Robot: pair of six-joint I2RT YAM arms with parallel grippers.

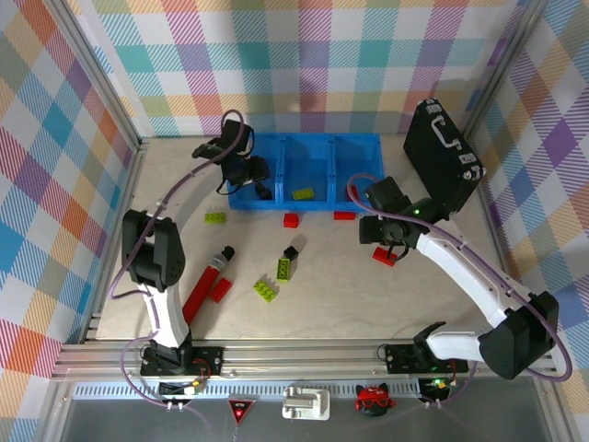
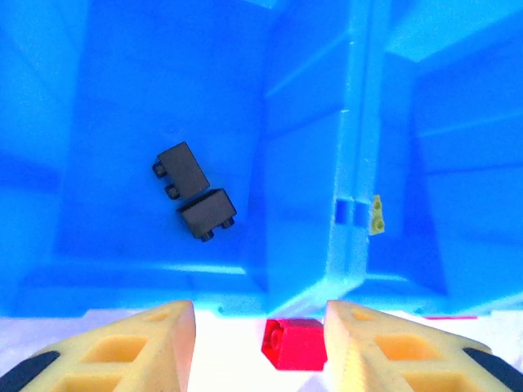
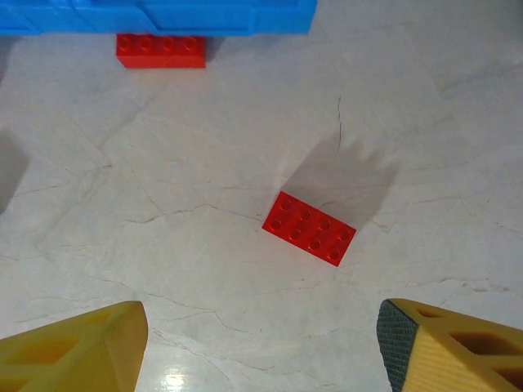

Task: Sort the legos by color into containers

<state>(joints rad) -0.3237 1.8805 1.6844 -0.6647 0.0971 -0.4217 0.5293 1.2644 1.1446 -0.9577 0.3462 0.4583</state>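
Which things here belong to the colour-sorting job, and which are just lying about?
Job: blue bins; red bricks; lime green bricks; black bricks.
Lying about: red cylinder with black tip; black hard case.

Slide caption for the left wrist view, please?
Two black legos lie in the left blue bin; a red lego sits outside its front, framed by the open left jaws.

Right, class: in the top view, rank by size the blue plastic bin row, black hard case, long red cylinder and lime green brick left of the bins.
1. blue plastic bin row
2. black hard case
3. long red cylinder
4. lime green brick
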